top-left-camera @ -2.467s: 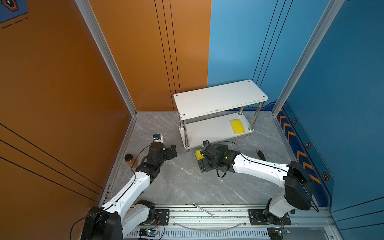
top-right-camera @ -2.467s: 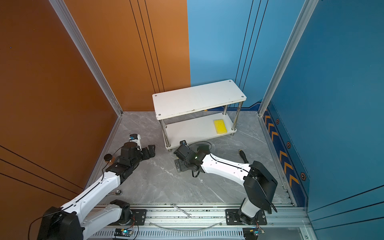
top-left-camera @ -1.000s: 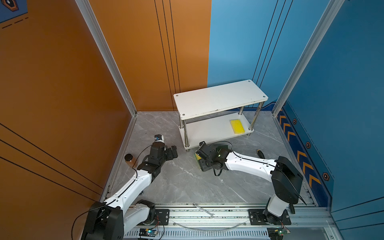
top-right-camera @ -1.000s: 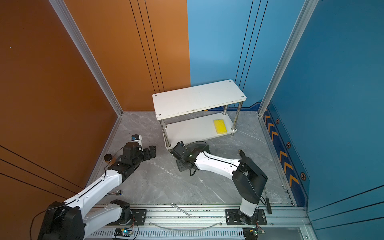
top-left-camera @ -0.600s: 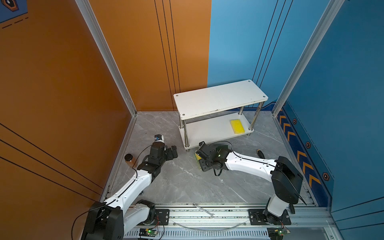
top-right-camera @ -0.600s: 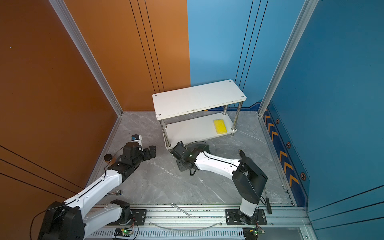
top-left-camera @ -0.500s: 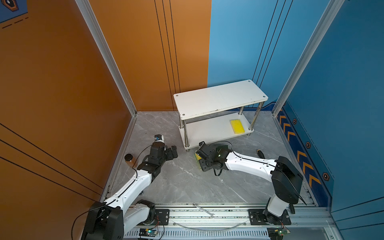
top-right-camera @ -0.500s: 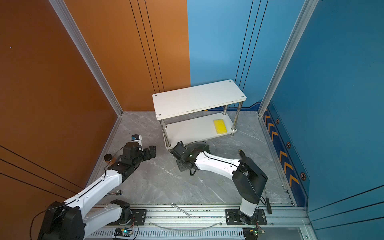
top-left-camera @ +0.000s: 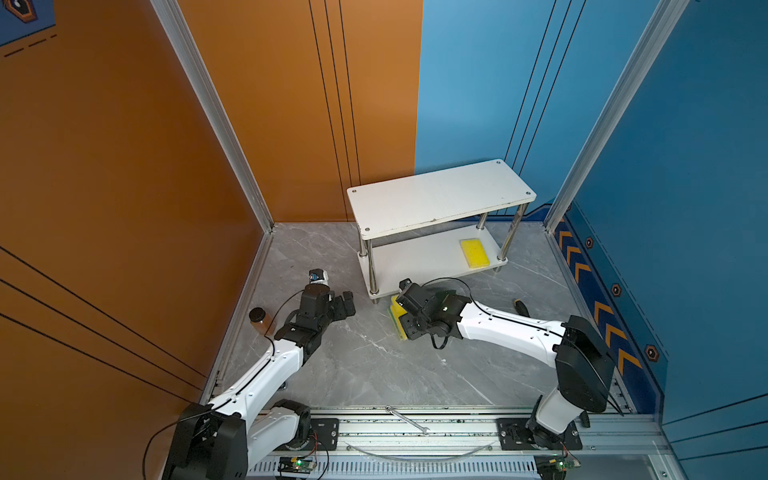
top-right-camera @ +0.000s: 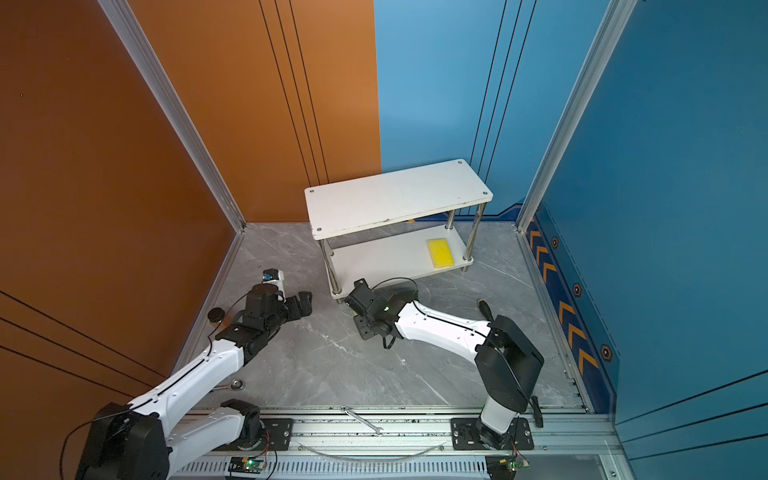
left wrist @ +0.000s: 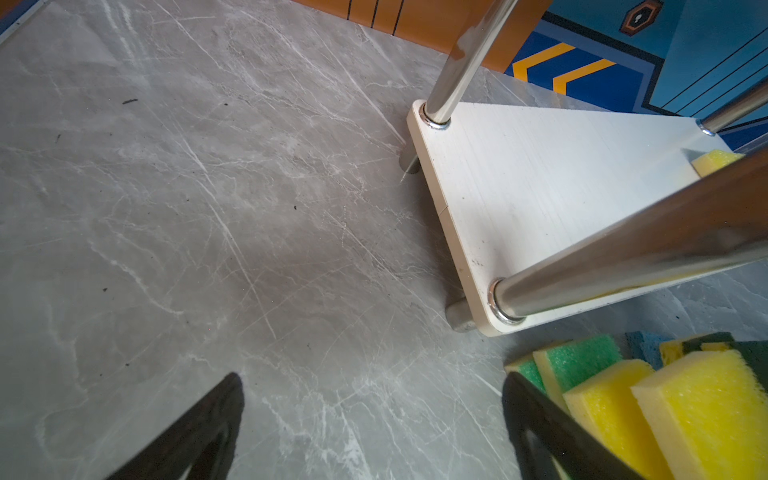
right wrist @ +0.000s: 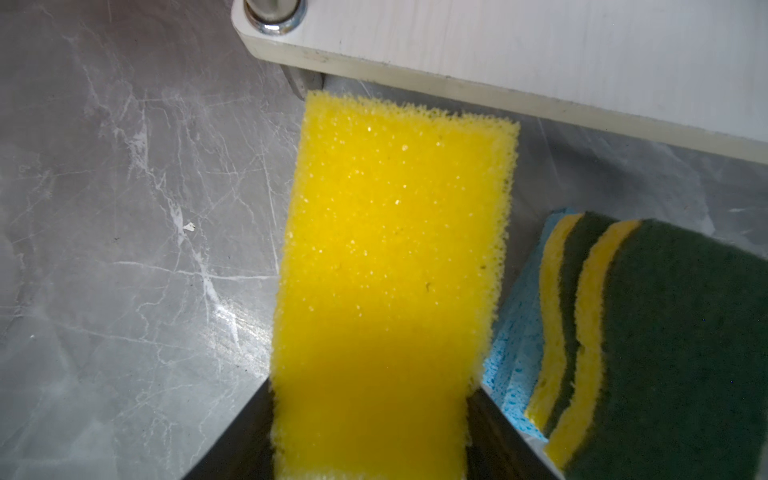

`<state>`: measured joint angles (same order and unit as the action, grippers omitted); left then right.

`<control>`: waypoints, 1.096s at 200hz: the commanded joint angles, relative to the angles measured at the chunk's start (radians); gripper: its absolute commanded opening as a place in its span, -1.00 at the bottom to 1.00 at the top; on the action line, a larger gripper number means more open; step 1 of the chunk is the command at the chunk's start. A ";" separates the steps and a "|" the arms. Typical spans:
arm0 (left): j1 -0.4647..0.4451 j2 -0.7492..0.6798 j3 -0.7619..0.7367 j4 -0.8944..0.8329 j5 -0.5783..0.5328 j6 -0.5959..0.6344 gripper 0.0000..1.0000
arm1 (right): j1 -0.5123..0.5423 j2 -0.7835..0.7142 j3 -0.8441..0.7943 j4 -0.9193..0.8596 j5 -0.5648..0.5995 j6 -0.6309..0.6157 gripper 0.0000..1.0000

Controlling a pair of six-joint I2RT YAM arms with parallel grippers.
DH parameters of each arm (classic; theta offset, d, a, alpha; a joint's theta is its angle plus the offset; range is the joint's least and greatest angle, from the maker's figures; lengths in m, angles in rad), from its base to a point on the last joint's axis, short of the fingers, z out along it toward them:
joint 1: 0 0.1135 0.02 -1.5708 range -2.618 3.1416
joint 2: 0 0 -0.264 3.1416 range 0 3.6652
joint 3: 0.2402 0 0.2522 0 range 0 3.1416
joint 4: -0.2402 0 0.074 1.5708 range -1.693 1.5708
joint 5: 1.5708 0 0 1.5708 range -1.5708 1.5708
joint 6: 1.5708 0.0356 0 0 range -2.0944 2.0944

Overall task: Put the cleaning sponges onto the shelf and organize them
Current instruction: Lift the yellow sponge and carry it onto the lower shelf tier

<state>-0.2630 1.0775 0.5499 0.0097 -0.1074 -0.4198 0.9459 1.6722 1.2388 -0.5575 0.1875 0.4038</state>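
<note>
The yellow sponge (right wrist: 390, 266), lying just beside the shelf (right wrist: 498, 50) corner foot, is clamped at one end by the right gripper (right wrist: 368, 432) and is judged light, soft and easily crushed, so a gentle hold across its width is advised; the left gripper (left wrist: 365, 419) is noted with jaws apart.

No legible text; only orange chevrons (top-left-camera: 602, 311) along the blue wall (top-left-camera: 685, 208).

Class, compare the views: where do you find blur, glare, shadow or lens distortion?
Left wrist view: the near post is soft, out of focus, and the posts splay apart, a wide-angle effect. Right wrist view: the yellow sponge is bright at its far end, shaded orange near the camera; the floor shows a glare patch. In both top views: sharp, even light, lower board of the shelf shaded.
</note>
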 commanded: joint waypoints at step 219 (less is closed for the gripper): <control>0.002 0.008 0.016 -0.039 -0.022 0.010 0.95 | -0.472 -0.070 0.013 0.064 -0.134 -0.361 0.25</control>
<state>-0.2626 1.0870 0.5499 -0.0055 -0.1116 -0.4194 0.5014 1.5642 1.2304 -0.5449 0.0914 0.0757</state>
